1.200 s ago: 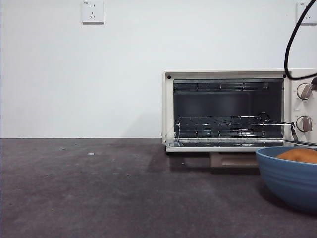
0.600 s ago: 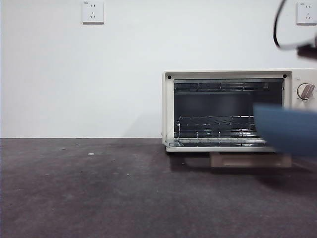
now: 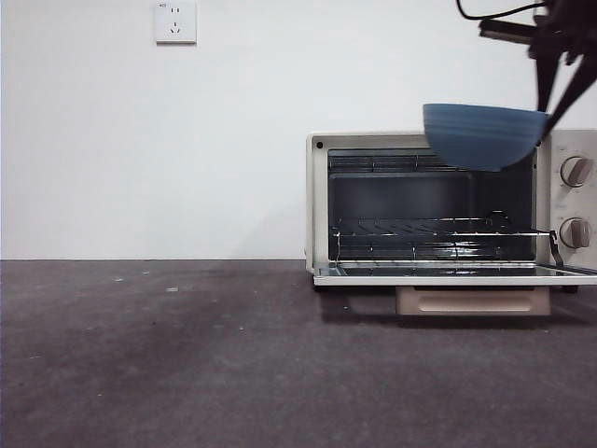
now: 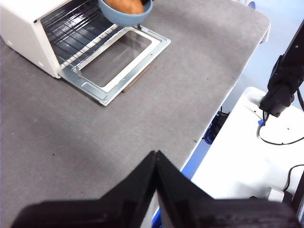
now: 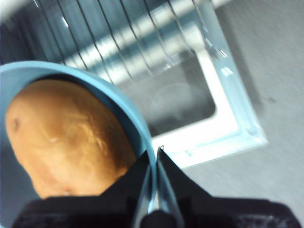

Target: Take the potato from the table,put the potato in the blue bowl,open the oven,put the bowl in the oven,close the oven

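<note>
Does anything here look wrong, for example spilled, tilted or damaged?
Nothing stands out. The right gripper holds the blue bowl level by its rim, above the open oven door, and the potato sits inside it.

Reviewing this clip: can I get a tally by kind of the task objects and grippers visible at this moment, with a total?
Rounded orange-brown potato: 1
Round deep matte blue bowl: 1
Cream-white toaster oven, door open: 1
Black two-jaw grippers: 2, the right gripper clamped on the bowl's rim, the left gripper shut over the table
Total: 5
</note>
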Motion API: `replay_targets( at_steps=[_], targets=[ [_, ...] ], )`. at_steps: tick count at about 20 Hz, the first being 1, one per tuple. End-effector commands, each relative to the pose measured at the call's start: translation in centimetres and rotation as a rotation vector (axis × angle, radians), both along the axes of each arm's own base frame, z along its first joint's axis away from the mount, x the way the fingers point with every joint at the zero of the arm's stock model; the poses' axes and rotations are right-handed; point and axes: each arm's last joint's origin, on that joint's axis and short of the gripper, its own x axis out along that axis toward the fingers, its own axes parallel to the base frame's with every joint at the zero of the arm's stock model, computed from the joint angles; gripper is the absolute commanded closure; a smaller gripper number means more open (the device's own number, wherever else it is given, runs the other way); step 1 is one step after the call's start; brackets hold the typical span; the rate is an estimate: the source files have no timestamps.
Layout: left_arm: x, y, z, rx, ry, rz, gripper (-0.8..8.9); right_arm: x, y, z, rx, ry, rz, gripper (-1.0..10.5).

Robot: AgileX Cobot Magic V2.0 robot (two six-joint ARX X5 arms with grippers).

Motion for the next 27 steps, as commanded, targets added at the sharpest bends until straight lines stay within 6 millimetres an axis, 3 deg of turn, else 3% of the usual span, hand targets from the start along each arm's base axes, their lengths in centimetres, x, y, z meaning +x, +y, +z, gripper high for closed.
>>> replay_targets(
  at_steps=[1,7,12,16,22,27],
  targets=[
    [0.0,-0.1,-0.1,-0.001,0.005,0.01,8.2,1.8,0.7,-0.7,0.022,0.049,-0.053,9.6],
    [0.1,-0.1,-0.1,0.015,-0.017,-0.002,8.2,5.6,2.6,-3.8,0.007,0.175,-0.081,9.6],
    [0.2,0.0,-0.1,0.04,-0.051,0.044,8.2,7.6,3.0,-5.6,0.052,0.183,-0.204,9.6],
    [0.2,0.1,-0.1,0.047,-0.06,0.037,8.2,8.0,3.0,-5.6,0.073,0.16,-0.318,9.6],
    [0.2,0.1,-0.1,0.057,-0.073,0.025,8.2,8.2,2.9,-5.5,0.078,0.141,-0.358,9.6],
    [0.2,0.1,-0.1,0.059,-0.075,0.023,8.2,8.4,3.0,-5.5,0.094,0.118,-0.352,7.2]
  ],
)
